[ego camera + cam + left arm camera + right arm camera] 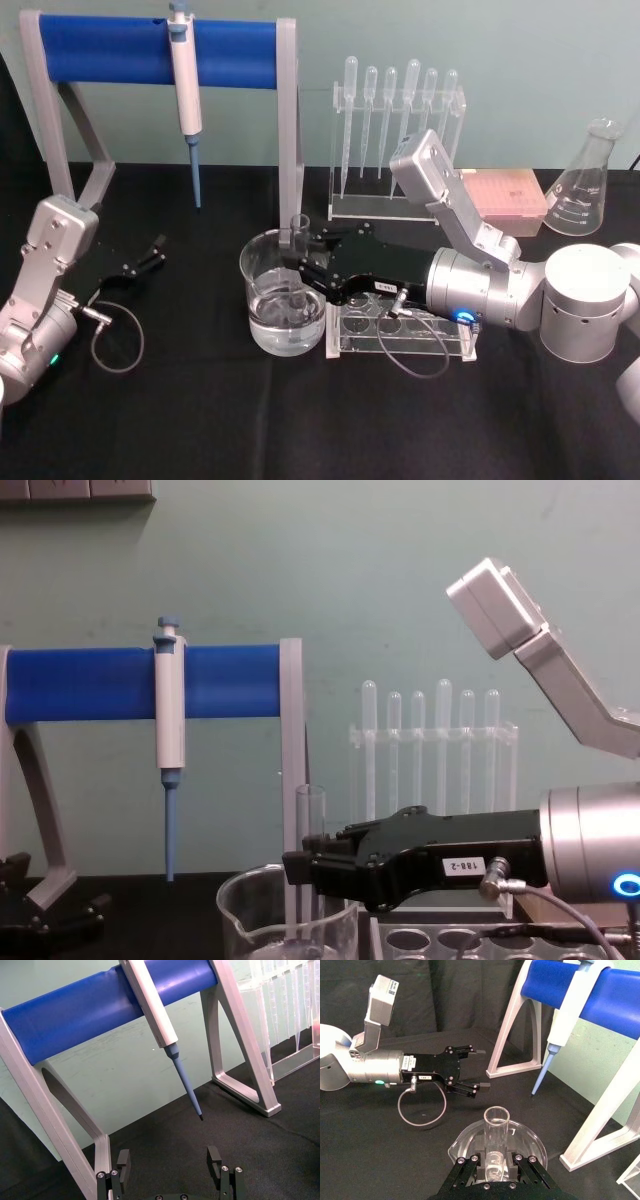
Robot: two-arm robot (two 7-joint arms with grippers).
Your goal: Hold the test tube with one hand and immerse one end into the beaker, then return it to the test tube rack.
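Right now the right gripper reaches in from the right side, passing over the test tube rack, and its two black fingers are pinching the test tube a little below the mouth. The tube stands upright inside the beaker, close to the wall on the rack's side, and its rimmed mouth rises above the beaker's rim. The beaker holds water in its lower part. The closed end of the tube seems to reach into the water, but through the glass I cannot be fully sure. The beaker stands on the black table, just beside the left end of the rack. The left gripper is low over the table at the left, well apart from the beaker, with its fingers spread wide. Behind it stands the blue stand, where a pipettor hangs with its tip down. Farther back on the right are plastic pipettes in a clear holder and an Erlenmeyer flask.
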